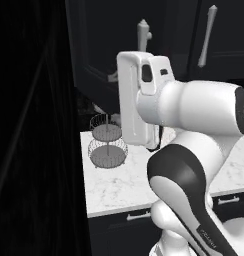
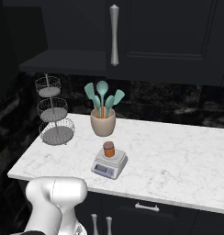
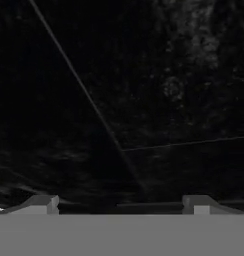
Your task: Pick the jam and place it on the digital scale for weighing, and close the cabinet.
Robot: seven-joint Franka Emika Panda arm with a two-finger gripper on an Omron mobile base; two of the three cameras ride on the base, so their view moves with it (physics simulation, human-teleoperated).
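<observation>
So: black cabinet (image 2: pixel 169 36), panelled matte doors, long pale-grey bar handle (image 2: pixel 114 35). White marble counter (image 2: pixel 187 156), grey veining. Beige utensil cup (image 2: pixel 103 122) with teal tools. Square light-grey digital scale (image 2: pixel 109 164), front display panel. Jam (image 2: pixel 109 149), small orange cylinder with darker lid, stands upright on scale platform. Claw (image 3: pixel 122 202) open, empty, faces dark surface.

My arm (image 1: pixel 194 150) is glossy white, built of rounded, swollen shells with black bands and caps at the joints. A flat, slab-like white link (image 1: pixel 131 102) carries a small dark oval window, and a thin dark cable runs below it. Small pale lettering marks the black lower band.
</observation>
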